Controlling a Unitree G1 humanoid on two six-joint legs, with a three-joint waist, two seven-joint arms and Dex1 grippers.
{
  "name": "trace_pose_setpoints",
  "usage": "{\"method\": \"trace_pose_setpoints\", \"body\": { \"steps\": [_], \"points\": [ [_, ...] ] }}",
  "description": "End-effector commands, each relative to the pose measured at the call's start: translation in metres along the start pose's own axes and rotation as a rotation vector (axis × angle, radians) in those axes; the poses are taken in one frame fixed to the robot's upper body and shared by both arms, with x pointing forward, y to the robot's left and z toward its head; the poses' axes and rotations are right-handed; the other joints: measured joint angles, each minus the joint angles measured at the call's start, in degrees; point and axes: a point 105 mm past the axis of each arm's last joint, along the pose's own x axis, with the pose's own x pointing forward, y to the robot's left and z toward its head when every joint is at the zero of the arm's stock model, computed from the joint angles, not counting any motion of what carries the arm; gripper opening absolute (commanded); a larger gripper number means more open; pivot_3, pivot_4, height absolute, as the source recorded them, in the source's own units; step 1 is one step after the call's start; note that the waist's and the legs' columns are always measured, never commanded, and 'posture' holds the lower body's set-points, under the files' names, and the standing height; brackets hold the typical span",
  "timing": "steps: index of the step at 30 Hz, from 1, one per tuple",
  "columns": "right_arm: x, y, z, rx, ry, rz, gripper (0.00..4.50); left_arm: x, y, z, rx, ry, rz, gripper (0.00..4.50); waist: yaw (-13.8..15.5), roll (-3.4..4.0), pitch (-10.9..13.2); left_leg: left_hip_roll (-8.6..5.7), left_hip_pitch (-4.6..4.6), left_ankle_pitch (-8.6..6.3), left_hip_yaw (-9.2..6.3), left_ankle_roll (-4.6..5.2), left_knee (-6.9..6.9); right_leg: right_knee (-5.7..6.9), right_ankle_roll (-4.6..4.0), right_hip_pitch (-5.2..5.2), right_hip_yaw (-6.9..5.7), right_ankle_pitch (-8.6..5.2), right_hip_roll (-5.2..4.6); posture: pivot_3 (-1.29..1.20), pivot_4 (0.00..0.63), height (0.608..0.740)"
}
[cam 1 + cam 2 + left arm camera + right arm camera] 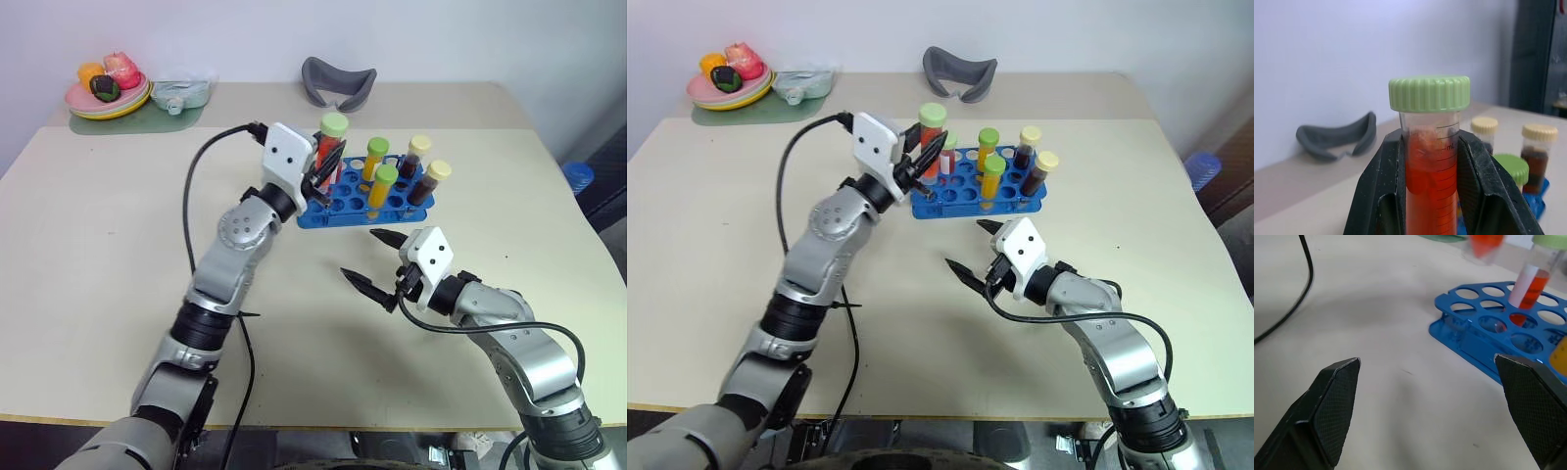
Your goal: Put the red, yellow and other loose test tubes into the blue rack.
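Over the bright blue plastic rack [364, 199], your left gripper [318, 174] pinches the green-capped red tube [329, 147], unseated; right gripper [375, 262] spread, empty.

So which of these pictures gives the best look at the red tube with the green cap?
The left wrist view: the red tube stands upright and close between the left gripper's black fingers, cap and markings plain. Both eye views show it small, held over the blue rack. The right wrist view catches just its blurred tip.

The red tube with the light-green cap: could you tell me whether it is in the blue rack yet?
Not yet. The red tube stands upright, clamped in the left gripper, raised above the blue rack's near-left corner.
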Motion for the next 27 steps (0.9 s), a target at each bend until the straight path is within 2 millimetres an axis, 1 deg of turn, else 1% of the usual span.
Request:
{"method": "trace_pose_setpoints", "body": {
  "steps": [1, 5, 10, 17, 27],
  "points": [
    [-0.005, -0.004, 0.009, -0.024, -0.037, -0.044, 4.5, 0.003, -0.005, -0.003, 0.009, -0.046, -0.019, 0.76, 0.1, 0.01, 0.0, 0.0, 0.01, 0.0, 0.0, 0.01, 0.01, 0.01, 0.0, 0.01, 0.0, 0.0, 0.0, 0.0, 0.15, 0.74],
    [-0.009, -0.006, 0.007, -0.023, -0.032, -0.063, 4.5, 0.005, -0.012, -0.012, -0.026, -0.064, -0.038, 0.76, 0.3, 0.01, 0.0, 0.0, 0.0, -0.01, 0.0, 0.02, 0.01, -0.01, 0.01, 0.01, 0.0, 0.0, 0.0, 0.0, 0.15, 0.74],
    [-0.012, -0.006, 0.006, -0.023, -0.024, -0.075, 4.5, 0.007, -0.016, -0.027, -0.025, -0.048, -0.04, 0.76, 0.3, 0.01, 0.0, -0.01, 0.01, -0.02, 0.0, 0.03, 0.02, -0.02, 0.01, 0.03, 0.0, 0.0, 0.0, 0.0, 0.15, 0.74],
    [-0.014, -0.006, 0.005, -0.024, -0.016, -0.082, 4.5, 0.011, -0.022, -0.038, -0.038, -0.041, -0.047, 0.76, 0.4, 0.01, 0.0, -0.01, 0.02, -0.02, 0.0, 0.04, 0.02, -0.02, 0.01, 0.04, -0.01, 0.0, 0.0, 0.0, 0.15, 0.74],
    [-0.014, -0.003, 0.006, -0.023, -0.016, -0.084, 4.5, 0.016, -0.026, -0.044, -0.043, -0.047, -0.053, 0.76, 0.4, 0.02, 0.0, -0.01, 0.02, -0.02, -0.01, 0.03, 0.02, -0.03, 0.02, 0.06, -0.01, 0.0, 0.0, 0.0, 0.15, 0.74]
  ]
}}
